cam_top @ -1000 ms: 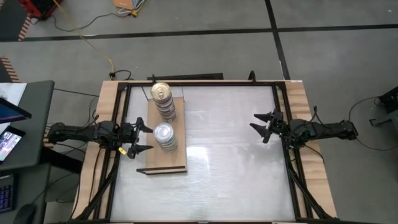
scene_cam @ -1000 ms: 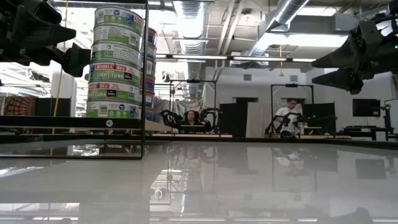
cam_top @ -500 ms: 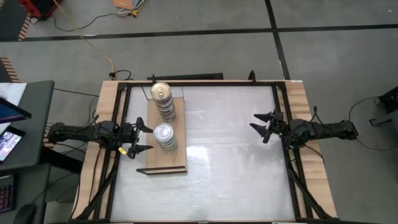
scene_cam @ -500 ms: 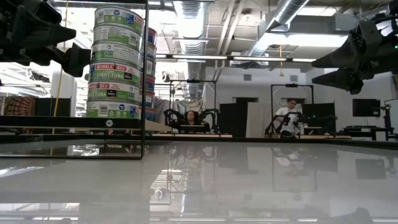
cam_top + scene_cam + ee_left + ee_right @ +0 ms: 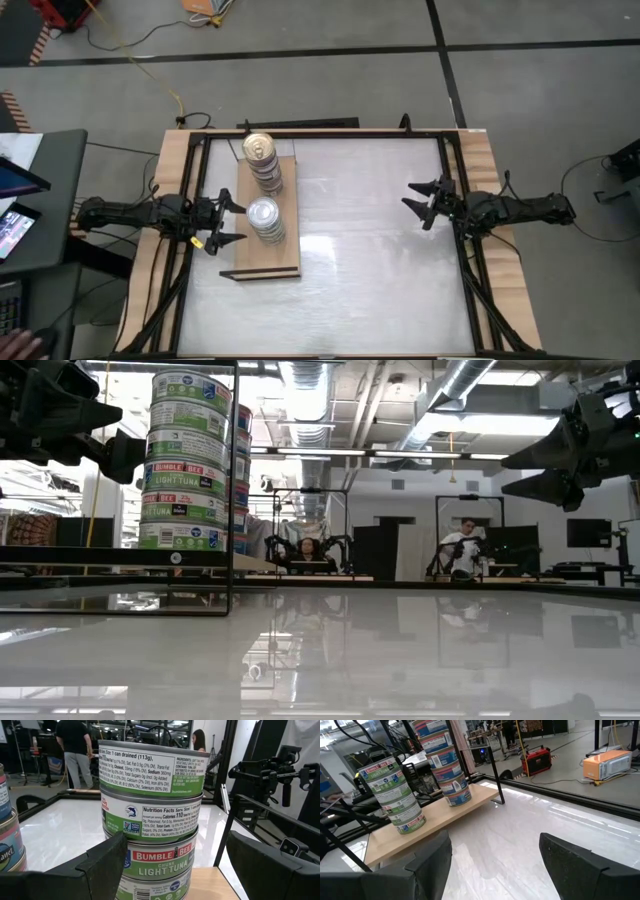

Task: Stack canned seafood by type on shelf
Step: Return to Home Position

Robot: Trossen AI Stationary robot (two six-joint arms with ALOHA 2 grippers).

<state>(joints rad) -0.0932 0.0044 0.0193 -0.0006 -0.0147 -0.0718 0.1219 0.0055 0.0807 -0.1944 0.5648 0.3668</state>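
Observation:
The shelf (image 5: 262, 255), a tan board on a thin black frame, stands on the left part of the white table. Two stacks of canned seafood rest on it. A gold-topped stack (image 5: 259, 150) with blue and red labels (image 5: 442, 762) stands at the far end. A silver-topped stack (image 5: 263, 212) with green labels (image 5: 185, 460) stands near the middle. My left gripper (image 5: 235, 222) is open and level at the shelf's left edge, facing the green-labelled stack (image 5: 152, 795) without touching it. My right gripper (image 5: 410, 197) is open at the table's right side, far from the shelf (image 5: 435, 815).
Bare white tabletop (image 5: 370, 260) lies between the shelf and my right arm. Wooden side rails (image 5: 490, 170) and black frame bars run along the table's left and right edges. People sit at other stations (image 5: 462, 550) in the room behind.

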